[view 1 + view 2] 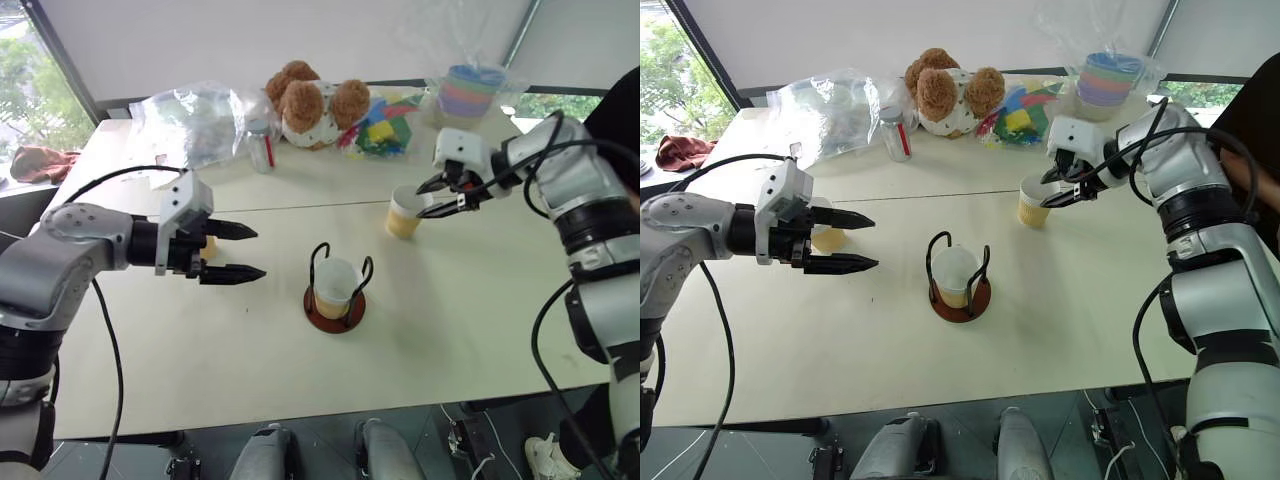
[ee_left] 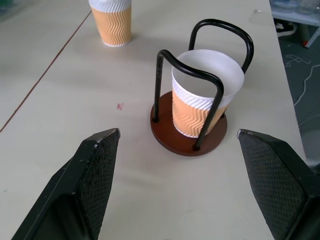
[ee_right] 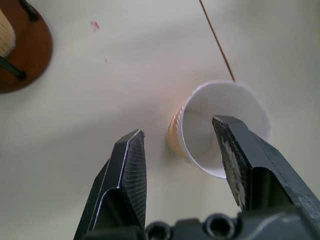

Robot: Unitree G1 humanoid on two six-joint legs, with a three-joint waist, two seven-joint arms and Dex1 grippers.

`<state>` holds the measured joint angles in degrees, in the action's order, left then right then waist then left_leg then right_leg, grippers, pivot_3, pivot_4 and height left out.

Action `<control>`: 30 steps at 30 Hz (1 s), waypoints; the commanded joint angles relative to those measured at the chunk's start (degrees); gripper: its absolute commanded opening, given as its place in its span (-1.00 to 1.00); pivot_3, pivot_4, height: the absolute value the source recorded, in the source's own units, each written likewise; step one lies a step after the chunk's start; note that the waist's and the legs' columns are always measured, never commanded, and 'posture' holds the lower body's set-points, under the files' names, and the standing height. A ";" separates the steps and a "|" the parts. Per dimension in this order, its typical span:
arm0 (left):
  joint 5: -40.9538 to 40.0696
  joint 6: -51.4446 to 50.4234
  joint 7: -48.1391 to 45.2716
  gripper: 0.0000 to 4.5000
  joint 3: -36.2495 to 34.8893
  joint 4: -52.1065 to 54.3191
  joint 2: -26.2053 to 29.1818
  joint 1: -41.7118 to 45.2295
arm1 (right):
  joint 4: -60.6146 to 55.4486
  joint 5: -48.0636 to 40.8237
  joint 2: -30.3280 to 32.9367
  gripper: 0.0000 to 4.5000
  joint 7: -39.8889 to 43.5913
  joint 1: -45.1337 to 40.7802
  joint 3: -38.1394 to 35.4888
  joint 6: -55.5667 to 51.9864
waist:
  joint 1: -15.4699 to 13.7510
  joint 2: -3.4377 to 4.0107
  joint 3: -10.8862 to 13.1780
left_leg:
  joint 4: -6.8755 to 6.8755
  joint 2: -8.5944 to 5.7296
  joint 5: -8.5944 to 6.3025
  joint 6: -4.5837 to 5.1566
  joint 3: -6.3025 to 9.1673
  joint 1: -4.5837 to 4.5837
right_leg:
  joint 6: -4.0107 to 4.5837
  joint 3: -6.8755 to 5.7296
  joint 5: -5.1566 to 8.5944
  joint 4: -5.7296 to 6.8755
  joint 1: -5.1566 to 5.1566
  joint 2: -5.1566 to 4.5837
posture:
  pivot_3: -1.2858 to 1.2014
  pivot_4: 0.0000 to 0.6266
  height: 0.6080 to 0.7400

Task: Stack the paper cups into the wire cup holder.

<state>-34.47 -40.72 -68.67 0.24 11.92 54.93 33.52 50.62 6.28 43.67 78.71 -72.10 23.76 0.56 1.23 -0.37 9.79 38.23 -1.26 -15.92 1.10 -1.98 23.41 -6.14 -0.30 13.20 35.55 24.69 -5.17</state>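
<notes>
One paper cup [image 1: 337, 287] already sits in the wire cup holder [image 2: 189, 137]. The right gripper [image 3: 180, 145] hangs with its fingers parted astride the near rim of a second cup [image 3: 222, 130], one inside, one outside, not yet clenched. Next they must pinch that wall. The left gripper [image 1: 240, 251] waits spread, empty, another cup [image 1: 827, 236] just behind its fingers on the worktop [image 1: 450, 330].

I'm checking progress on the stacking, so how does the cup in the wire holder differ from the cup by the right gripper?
The cup in the wire cup holder stands on the holder's brown base, ringed by black loops; the cup by the right gripper stands bare on the table. The first has no gripper near; the second sits under the right gripper, open. Both upright.
</notes>
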 commanded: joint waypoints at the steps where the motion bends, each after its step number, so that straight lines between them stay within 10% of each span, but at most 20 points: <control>1: 0.81 1.30 -0.48 0.73 -0.62 0.19 0.25 0.31 | 5.65 1.75 -1.22 0.02 -2.30 -3.29 -2.19 3.42 | -0.04 0.00 0.00 | 0.00 0.01 0.00 -0.01 0.00 0.00 | 0.00 0.00 0.00 0.01 0.00 0.01 | 0.03 -0.52 1.00; 7: 1.49 1.37 0.72 0.73 -0.38 1.33 -0.61 -1.21 | 12.05 4.42 -4.03 0.02 -4.79 -3.95 -2.11 6.35 | -0.18 0.01 0.00 | 0.01 0.00 0.01 -0.02 0.00 0.01 | 0.00 0.01 0.00 0.00 -0.01 0.00 | 0.03 -0.52 1.00; 13: 1.40 1.24 1.11 0.73 -0.87 1.78 -0.57 -1.79 | 14.60 5.91 -5.24 -0.97 -5.60 -4.61 -2.80 7.63 | -0.16 0.01 0.00 | 0.01 0.00 0.02 -0.04 0.01 0.01 | 0.00 0.01 0.00 0.00 -0.02 0.00 | 0.03 -0.52 1.00; 23: 1.48 1.43 1.24 0.73 -0.81 1.90 -0.28 -1.88 | 12.01 6.04 -3.49 -0.97 -2.65 -8.02 -4.83 10.18 | -0.11 0.04 0.03 | 0.01 0.00 0.03 -0.05 0.02 0.00 | 0.00 0.01 0.00 0.01 -0.02 0.00 | 0.03 -0.52 1.00; 30: 1.54 1.33 -1.55 0.73 -0.60 1.77 2.33 -1.92 | -20.65 -15.18 6.43 -0.97 13.79 -9.62 -0.35 -7.65 | -0.28 0.33 0.25 | -0.05 0.04 0.01 -0.04 0.06 0.03 | 0.00 -0.01 0.00 0.03 0.05 0.03 | 0.03 -0.52 1.00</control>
<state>-33.02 -39.74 -69.26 0.98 12.49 56.14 31.25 41.50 0.82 46.74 90.55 -81.56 20.72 -0.09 0.95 -0.04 10.03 38.17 -1.21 -15.95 1.12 -1.88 23.43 -6.14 -0.33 13.20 35.62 24.74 -5.13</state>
